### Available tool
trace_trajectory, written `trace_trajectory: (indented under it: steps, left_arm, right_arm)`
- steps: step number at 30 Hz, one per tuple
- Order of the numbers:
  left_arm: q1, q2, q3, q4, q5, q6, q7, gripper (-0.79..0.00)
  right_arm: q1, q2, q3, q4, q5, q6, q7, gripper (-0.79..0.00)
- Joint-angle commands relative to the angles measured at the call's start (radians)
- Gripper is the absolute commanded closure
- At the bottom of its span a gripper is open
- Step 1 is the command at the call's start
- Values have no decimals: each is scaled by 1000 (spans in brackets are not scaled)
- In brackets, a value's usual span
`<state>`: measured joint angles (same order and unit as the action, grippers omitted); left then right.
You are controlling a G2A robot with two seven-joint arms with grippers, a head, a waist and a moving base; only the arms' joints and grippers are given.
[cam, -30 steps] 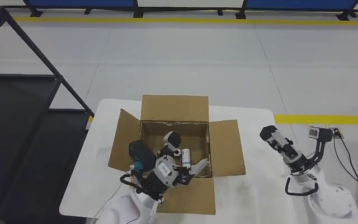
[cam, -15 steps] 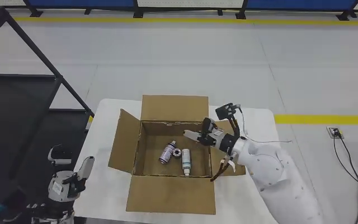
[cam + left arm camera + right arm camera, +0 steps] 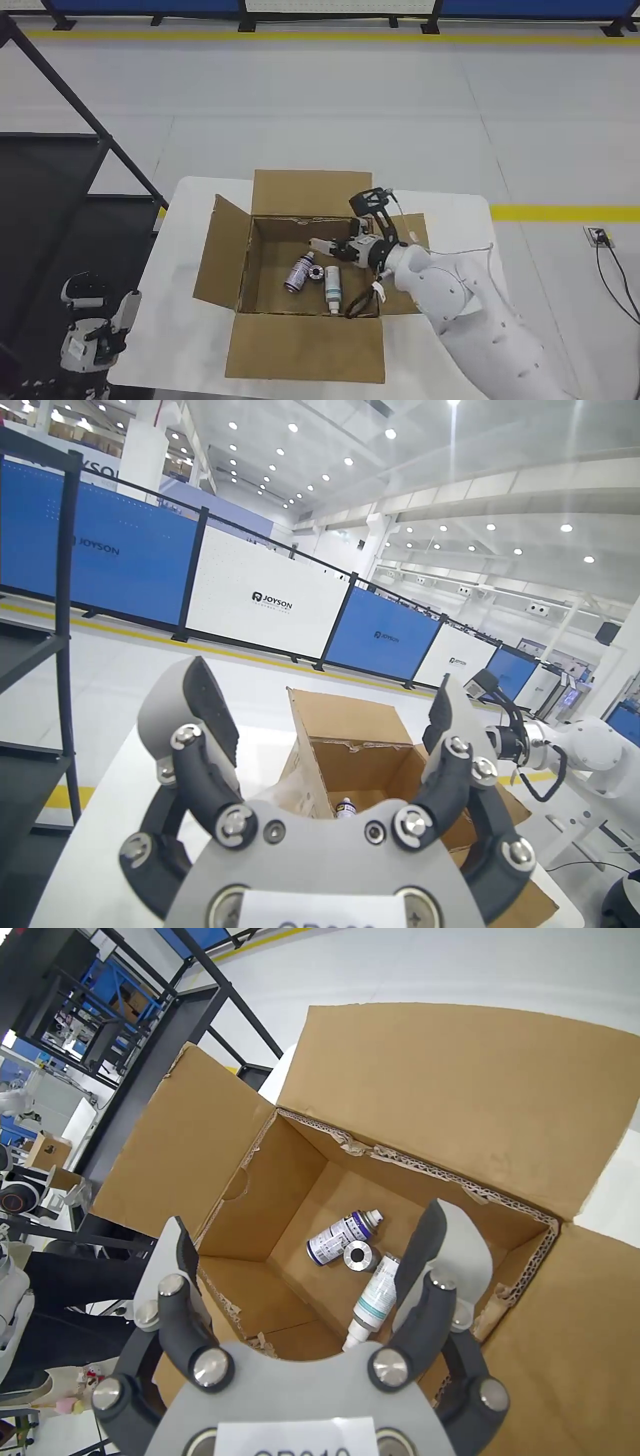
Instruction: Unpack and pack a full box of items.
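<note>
An open cardboard box (image 3: 265,190) stands in the middle of the white table (image 3: 180,300). On its floor lie a purple-and-white spray can (image 3: 297,271), a small metal cylinder (image 3: 315,272) and a white bottle (image 3: 332,285). My right gripper (image 3: 325,245) hangs open over the box's right half, just above these items. The right wrist view looks down on the spray can (image 3: 340,1235), the cylinder (image 3: 359,1257) and the bottle (image 3: 375,1300) between the open right gripper (image 3: 307,1228). My left gripper (image 3: 115,320) is open and holds nothing beyond the table's left edge, facing the box (image 3: 350,750).
A black metal shelf frame (image 3: 60,220) stands close to the table's left side. All four box flaps are folded outward; the near flap (image 3: 305,348) covers the table's front. Bare table shows on both sides of the box.
The left arm has pulled out of the box and gone back past the table's left edge. The right arm has come from the far right and now reaches over the box.
</note>
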<state>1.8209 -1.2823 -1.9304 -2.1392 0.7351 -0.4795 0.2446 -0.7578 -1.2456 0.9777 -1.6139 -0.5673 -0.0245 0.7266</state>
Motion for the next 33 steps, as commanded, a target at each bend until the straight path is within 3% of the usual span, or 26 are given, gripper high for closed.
trace_trajectory:
  steps: [1,6,9,16,27,31,32,33]
  left_arm:
    - [-12,1,-2,8,-85,18,-45,-785]
    - [-43,8,-68,42,-237,42,-151,-785]
    - [-48,11,-107,69,-336,35,-199,-785]
    - [-26,13,-165,82,-452,14,-256,-785]
    - [-25,13,-164,81,-451,15,-256,-785]
    - [-25,13,-164,81,-451,15,-256,-785]
    - [-25,13,-164,81,-451,15,-256,-785]
    - [-25,13,-164,81,-451,15,-256,-785]
  right_arm:
    - [44,-5,-39,54,-40,-89,39,-785]
    - [177,-51,-221,191,-245,-62,75,-785]
    - [256,-96,-338,303,-372,33,107,-785]
    - [404,-229,-525,566,-374,31,212,-785]
    - [478,-374,-607,839,-326,-47,182,-779]
    - [492,-414,-617,917,-318,-67,174,-523]
    - [495,-423,-618,935,-315,-74,173,-388]
    - [498,-432,-619,952,-312,-81,173,-369]
